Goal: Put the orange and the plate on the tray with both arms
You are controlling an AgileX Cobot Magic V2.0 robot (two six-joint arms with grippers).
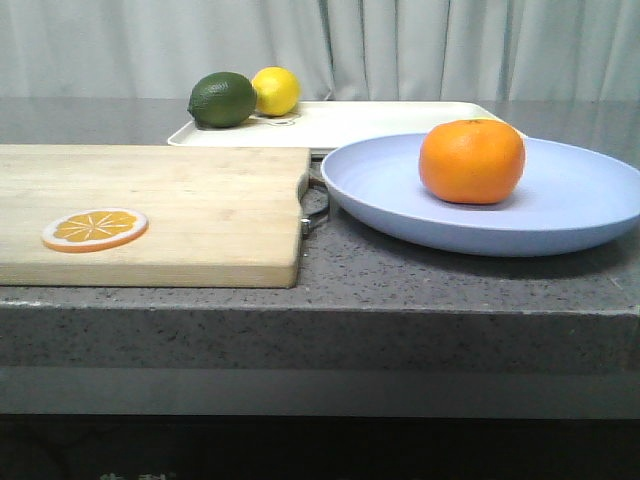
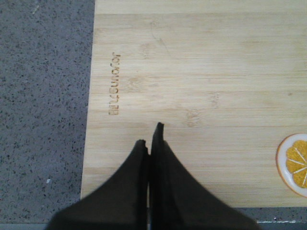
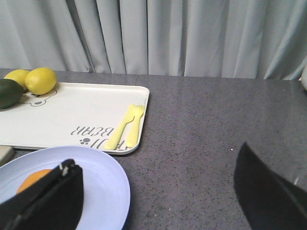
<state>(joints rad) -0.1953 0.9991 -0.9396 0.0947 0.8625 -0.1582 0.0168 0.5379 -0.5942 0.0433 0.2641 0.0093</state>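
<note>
The orange [image 1: 471,160] sits on the lavender-blue plate [image 1: 570,205] at the right of the counter. The cream-white tray [image 1: 380,122] lies behind the plate. In the right wrist view the plate [image 3: 103,184] and a sliver of the orange [image 3: 32,179] show behind one finger, with the tray [image 3: 81,115] beyond. My right gripper [image 3: 158,179] is open and empty, above the plate's edge and the bare counter. My left gripper [image 2: 149,136] is shut and empty, over the wooden cutting board [image 2: 201,86]. Neither gripper shows in the front view.
A lime [image 1: 222,99] and a lemon [image 1: 275,91] rest on the tray's far left corner. Yellow cutlery [image 3: 125,127] lies on the tray's near right side. The cutting board [image 1: 150,200] with a metal handle [image 1: 315,200] holds an orange slice [image 1: 95,228]. Curtains hang behind.
</note>
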